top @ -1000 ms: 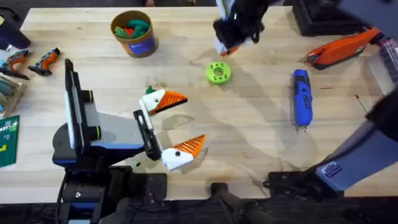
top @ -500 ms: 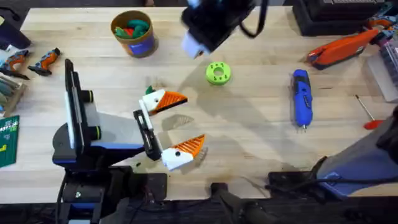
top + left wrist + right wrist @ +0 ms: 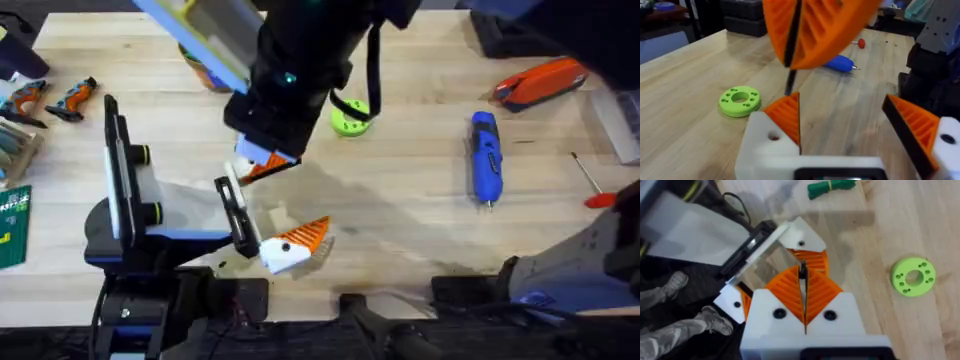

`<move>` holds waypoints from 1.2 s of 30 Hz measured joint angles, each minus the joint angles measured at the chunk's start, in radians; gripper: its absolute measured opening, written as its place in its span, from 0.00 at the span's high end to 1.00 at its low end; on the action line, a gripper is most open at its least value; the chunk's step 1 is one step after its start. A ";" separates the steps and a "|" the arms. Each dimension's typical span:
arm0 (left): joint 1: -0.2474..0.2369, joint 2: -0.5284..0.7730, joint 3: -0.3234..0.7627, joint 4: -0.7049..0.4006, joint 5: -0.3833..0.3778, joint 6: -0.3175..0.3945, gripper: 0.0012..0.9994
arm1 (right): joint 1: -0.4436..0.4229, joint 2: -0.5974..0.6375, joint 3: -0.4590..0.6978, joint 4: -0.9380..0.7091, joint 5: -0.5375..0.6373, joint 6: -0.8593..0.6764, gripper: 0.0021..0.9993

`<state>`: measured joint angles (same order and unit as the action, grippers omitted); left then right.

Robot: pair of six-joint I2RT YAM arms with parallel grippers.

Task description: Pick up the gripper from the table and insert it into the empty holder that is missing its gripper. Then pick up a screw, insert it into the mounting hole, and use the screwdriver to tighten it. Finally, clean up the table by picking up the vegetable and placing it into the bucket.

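Above your left gripper's [image 3: 300, 198] spread fingers, your right gripper [image 3: 802, 280] pinched what looked like a thin dark screw [image 3: 789, 85]; small, rigid and slippery, it probably wanted a firm hold near its upper end.

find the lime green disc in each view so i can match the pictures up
Overhead: the disc lies on the table past the middle, partly hidden by the dark right arm above it.
Left wrist: the disc lies flat on the wood at left, beyond the white and orange fingers.
Right wrist: the disc lies at the right side, on bare wood.
Shared landmark: the blue screwdriver shows overhead and in the left wrist view, on the disc's far side.
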<state>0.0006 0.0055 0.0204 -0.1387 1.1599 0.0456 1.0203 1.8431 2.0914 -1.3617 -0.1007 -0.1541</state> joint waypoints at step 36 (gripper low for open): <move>0.000 0.000 0.000 0.000 0.000 0.000 0.01 | 0.016 0.044 0.000 0.023 -0.027 -0.038 1.00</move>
<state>0.0006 0.0055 0.0204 -0.1387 1.1599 0.0456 1.0359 1.8874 2.0918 -1.3388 -0.1280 -0.1921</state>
